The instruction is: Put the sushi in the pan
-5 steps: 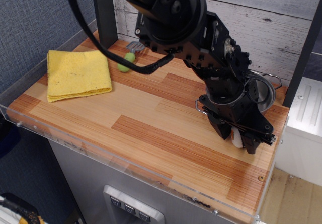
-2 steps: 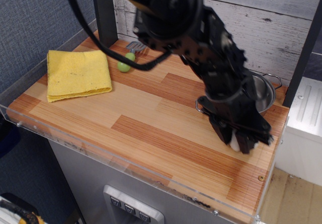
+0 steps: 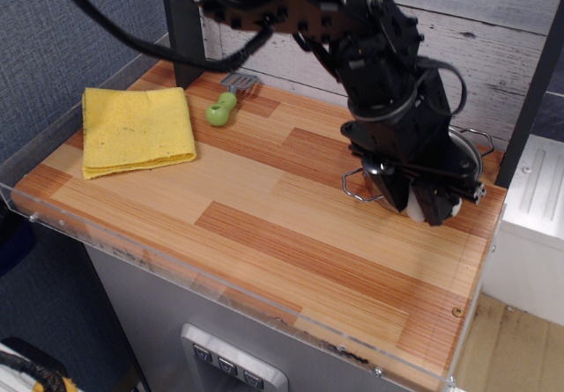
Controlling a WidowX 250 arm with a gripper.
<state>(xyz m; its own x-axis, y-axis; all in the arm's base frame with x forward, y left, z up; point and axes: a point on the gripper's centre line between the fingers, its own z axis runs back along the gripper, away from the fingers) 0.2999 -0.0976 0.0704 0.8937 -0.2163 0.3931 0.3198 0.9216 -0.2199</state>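
You see a striped wood table (image 3: 247, 207) against whitewashed planks. At right, the gripper (image 3: 432, 205) is clamped on the soft white sushi (image 3: 416, 207) by the shiny pan (image 3: 460, 150).

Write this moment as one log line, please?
phase: carrying | hand: shut on sushi | position: at near rim of pan | sushi not yet in pan
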